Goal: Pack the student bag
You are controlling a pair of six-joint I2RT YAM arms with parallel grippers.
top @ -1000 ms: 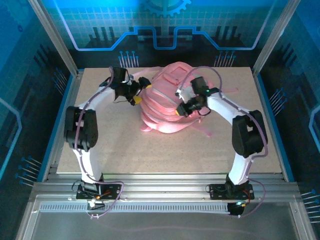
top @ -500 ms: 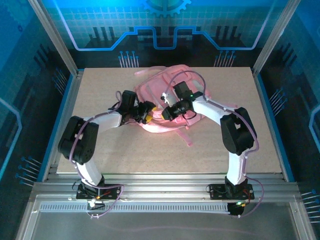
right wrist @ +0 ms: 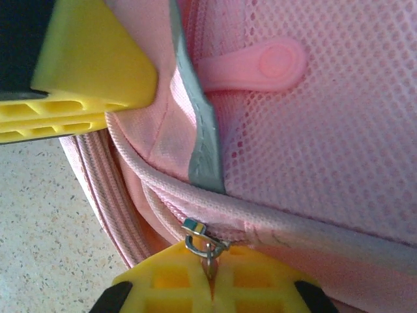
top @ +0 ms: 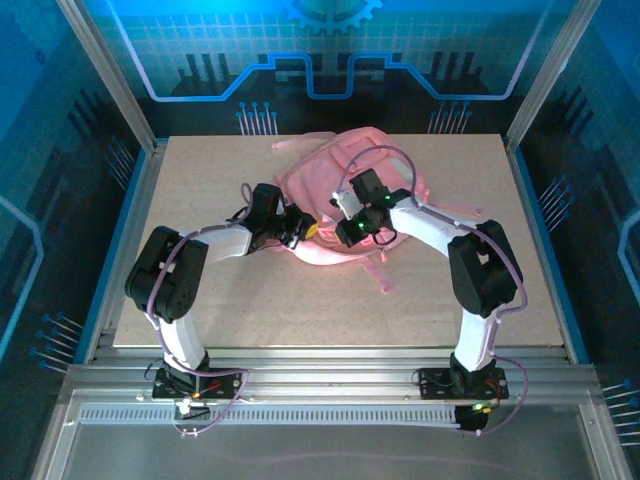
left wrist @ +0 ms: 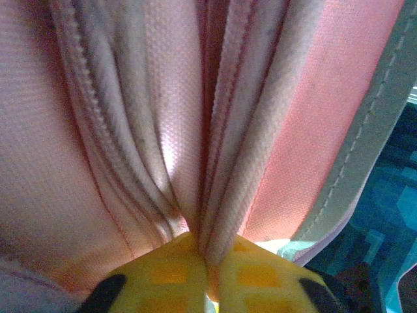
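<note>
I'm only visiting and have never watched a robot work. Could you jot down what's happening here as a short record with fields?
Item: pink student bag, lying on the table
Left pincer: pinched shut on a fold of the bag's fabric
Right pincer: shut on the metal zip pull
Arms: both reach to the bag's near side, with the pincers close together
</note>
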